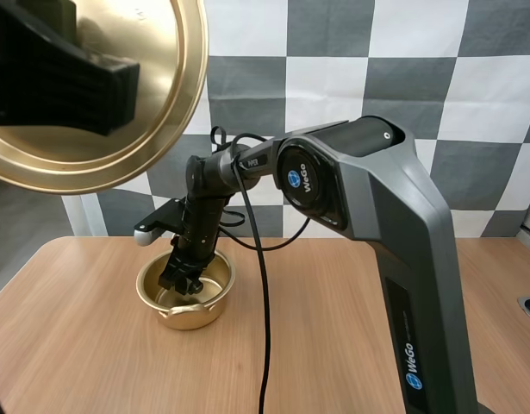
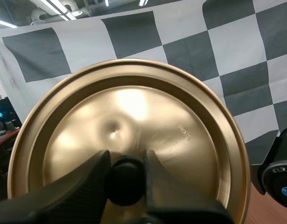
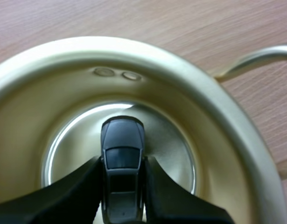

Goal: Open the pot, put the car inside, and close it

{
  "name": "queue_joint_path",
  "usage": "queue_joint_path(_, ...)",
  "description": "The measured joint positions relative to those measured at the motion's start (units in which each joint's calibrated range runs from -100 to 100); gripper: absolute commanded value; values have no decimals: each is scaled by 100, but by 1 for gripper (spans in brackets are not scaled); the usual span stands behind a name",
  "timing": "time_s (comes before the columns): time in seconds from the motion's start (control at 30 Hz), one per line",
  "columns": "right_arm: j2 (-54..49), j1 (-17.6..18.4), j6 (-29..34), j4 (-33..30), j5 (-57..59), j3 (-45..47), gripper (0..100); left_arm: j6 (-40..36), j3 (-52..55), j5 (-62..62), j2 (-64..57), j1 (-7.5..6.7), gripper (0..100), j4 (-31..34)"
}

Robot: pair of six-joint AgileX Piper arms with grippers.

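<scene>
- Car (image 3: 122, 163) is pinched across its flanks by the right jaws, its long axis roughly level and its wheels pointing down at the pot floor.
- Pot (image 1: 215, 304) sits on the left half of the desk (image 1: 351, 328), and the right arm (image 1: 204, 198) reaches steeply down into its mouth.
- That puts the car below the rim, over the middle of the floor; whether it touches bottom, I can't tell.
- Bare wall curves all round the car with no side crowding it, so I'd judge simply letting go should land it cleanly.
- Lid (image 2: 180, 140) hangs high and tilted, well apart from the pot, with the left jaws clamped on its black knob (image 2: 125, 179).
- The lid has no path down while the right arm fills the mouth; straight up looks like the open way out.
</scene>
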Motion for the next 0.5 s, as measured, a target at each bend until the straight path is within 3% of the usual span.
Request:
queue_joint_path(0.07, 0, 0, 0, 0, 0, 0, 72, 0, 0, 0, 0, 0, 0, 0)
queue_joint_path(0.13, 0, 0, -33, -28, 0, 0, 85, 0, 0, 0, 0, 0, 0, 0)
queue_joint_path(0.5, -27, 0, 4, -36, -326, 0, 86, 0, 0, 0, 0, 0, 0, 34)
